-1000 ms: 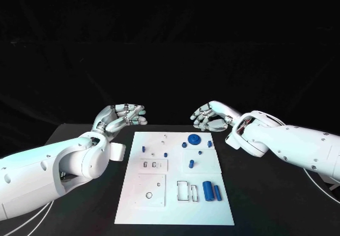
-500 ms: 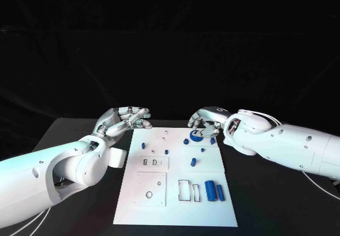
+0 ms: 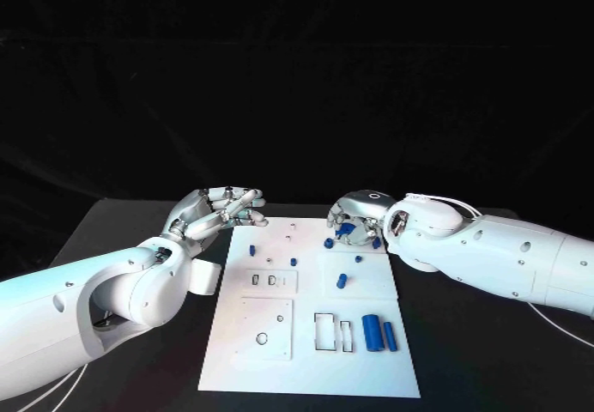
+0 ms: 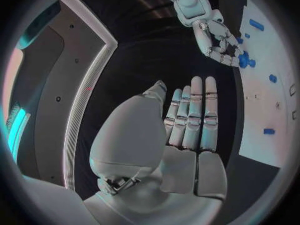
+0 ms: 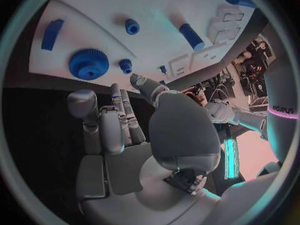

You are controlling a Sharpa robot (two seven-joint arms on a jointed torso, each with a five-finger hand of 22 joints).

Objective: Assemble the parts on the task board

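Our right hand [image 3: 353, 220] hovers, fingers loosely curled and empty, just above the gear [image 5: 89, 64]; left hand's [image 3: 221, 209] fingers lie together, empty.

The head camera looks forward and gently down at the black table [image 3: 124, 232], with the white task board [image 3: 310, 326] in the middle. Each wrist camera sits very close behind its own hand, the left hand [image 4: 187, 120] and the right hand [image 5: 119, 130], facing along the fingers. All three views share the far end of the board with the blue gear [image 5: 89, 64].
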